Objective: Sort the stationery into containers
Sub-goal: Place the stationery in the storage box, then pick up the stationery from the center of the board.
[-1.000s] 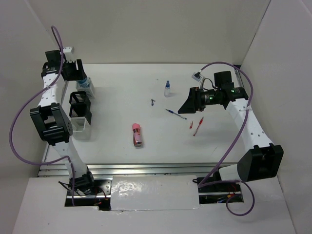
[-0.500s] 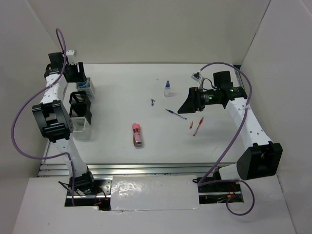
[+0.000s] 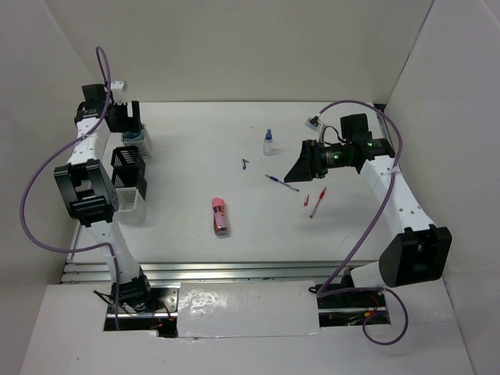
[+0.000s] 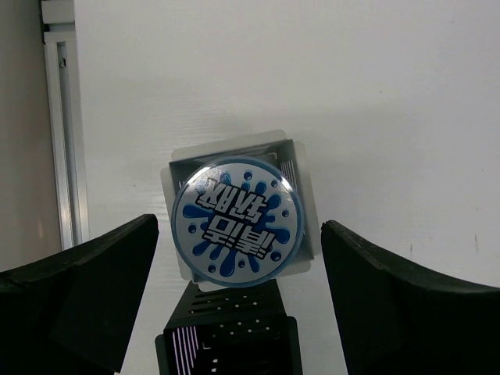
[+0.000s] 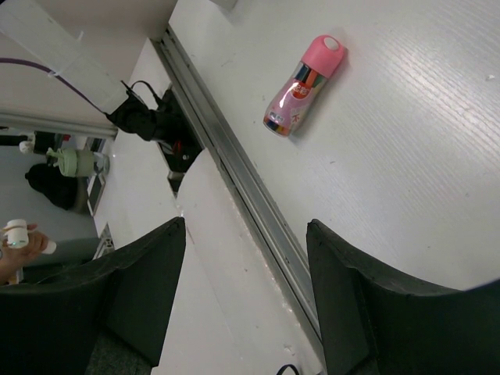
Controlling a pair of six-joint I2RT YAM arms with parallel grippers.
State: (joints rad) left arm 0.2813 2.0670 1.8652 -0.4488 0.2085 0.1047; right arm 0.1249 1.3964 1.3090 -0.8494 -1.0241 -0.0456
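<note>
Round blue-white tin (image 4: 237, 221) lies face up across the mouth of the white slotted box (image 4: 303, 211); can't tell if it's seated inside or resting on the rim. Black mesh box (image 4: 226, 344) sits just beside the white box, near side. Left gripper (image 4: 238, 234) hangs above the white box, jaws wide, touching nothing. Judged step: tin drop-off done.

Well to the right of the white box, loose on the table: pink capped bottle (image 3: 220, 216), tiny bottle (image 3: 268, 142), blue pen (image 3: 281, 183), short red piece (image 3: 306, 200), red pen (image 3: 317, 202). Right gripper (image 5: 246, 234) hovers there, jaws apart, empty.

Next move probably calls for lifting the left arm clear, then picking a loose item.
</note>
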